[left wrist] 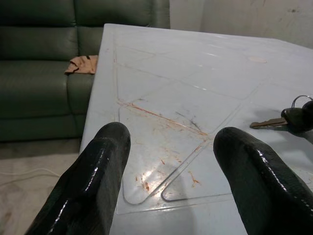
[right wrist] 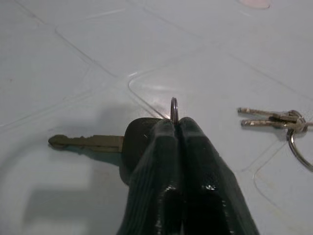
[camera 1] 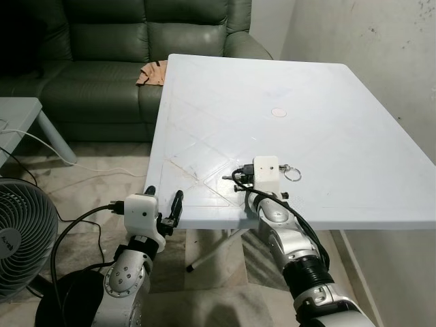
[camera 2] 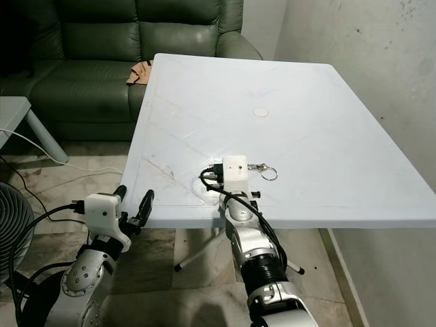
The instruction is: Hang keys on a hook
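1. A white desk [camera 1: 327,122] stands before a green sofa [camera 1: 109,48], with a fan [camera 1: 20,231] on the floor to my left.
2. My right pincer [right wrist: 177,128] is pressed closed on the ring of a black-headed key [right wrist: 98,143] lying on the desk near its front edge.
3. More keys [right wrist: 274,118] on a ring lie just beside it.
4. My left pincer [left wrist: 171,161] hangs open, off the desk's front edge.

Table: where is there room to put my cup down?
The white plastic table is mostly bare: the whole far half around the small round mark. It is crowded near the front edge, where the right gripper pinches the black-headed key beside the silver keys.
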